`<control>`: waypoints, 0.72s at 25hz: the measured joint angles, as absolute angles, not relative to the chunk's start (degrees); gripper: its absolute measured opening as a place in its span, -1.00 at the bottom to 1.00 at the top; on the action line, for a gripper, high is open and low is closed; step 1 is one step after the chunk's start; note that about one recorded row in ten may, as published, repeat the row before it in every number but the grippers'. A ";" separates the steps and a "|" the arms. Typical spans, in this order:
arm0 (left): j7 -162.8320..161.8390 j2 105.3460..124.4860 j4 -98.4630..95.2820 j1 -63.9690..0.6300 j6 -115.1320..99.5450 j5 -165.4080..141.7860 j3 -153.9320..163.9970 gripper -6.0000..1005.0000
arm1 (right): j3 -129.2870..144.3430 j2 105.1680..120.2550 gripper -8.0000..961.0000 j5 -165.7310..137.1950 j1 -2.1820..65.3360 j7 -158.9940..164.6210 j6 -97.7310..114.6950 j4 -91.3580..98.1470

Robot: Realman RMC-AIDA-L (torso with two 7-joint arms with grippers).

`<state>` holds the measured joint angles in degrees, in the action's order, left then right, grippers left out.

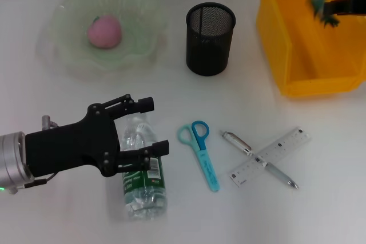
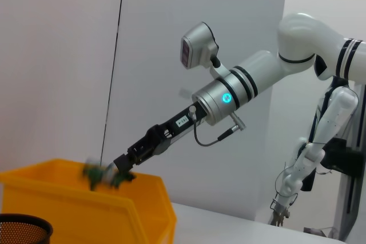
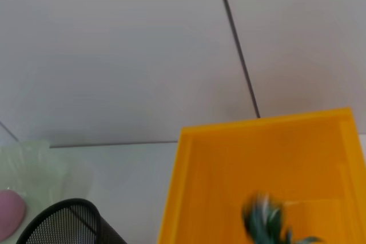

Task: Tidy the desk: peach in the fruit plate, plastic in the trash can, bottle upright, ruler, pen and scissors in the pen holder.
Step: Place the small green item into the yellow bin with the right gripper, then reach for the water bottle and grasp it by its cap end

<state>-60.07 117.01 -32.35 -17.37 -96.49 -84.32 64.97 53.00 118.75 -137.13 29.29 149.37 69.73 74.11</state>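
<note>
Left pincer [image 1: 150,127] well above the bench [image 1: 68,210], jaws apart, over the neck end of the bottle [image 1: 143,176]; bottle lying on its side, base toward the bench's near edge. Beyond the pincer: fruit plate [image 1: 68,55] holding the peach [image 1: 104,31]. Right of the pincer: scissors [image 1: 201,151], then pen [image 1: 260,160] crossed with ruler [image 1: 270,156], all flat on the bench. Pen holder [image 1: 210,39] upright beyond the scissors. Right pincer [image 1: 327,10] over the yellow trash can [image 1: 320,87], green plastic [image 1: 318,3] blurred at its tips; grip state: cannot tell.
</note>
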 joint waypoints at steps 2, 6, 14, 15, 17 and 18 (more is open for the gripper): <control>-60.17 117.07 -32.27 -17.41 -96.55 -84.32 64.72 0.72 | 52.99 118.78 -0.58 -137.11 29.53 148.64 69.61 73.63; -60.63 117.18 -32.33 -17.41 -96.74 -84.32 64.71 0.72 | 52.96 118.82 -0.29 -137.05 29.55 147.84 69.63 73.86; -69.47 117.28 -35.98 -17.28 -96.39 -84.28 63.98 0.72 | 53.71 119.35 0.45 -114.70 21.48 129.64 73.83 79.17; -71.44 117.42 -37.11 -16.96 -96.06 -84.32 63.65 0.72 | 53.75 119.34 0.51 -108.44 19.76 124.45 75.12 78.54; -77.42 118.14 -41.27 -15.68 -94.49 -84.69 61.85 0.72 | 53.50 119.27 0.64 -89.82 14.35 105.36 81.66 71.86; -77.42 118.14 -41.27 -15.68 -94.49 -84.69 61.85 0.72 | 53.50 119.27 0.65 -89.82 14.35 105.36 81.66 71.86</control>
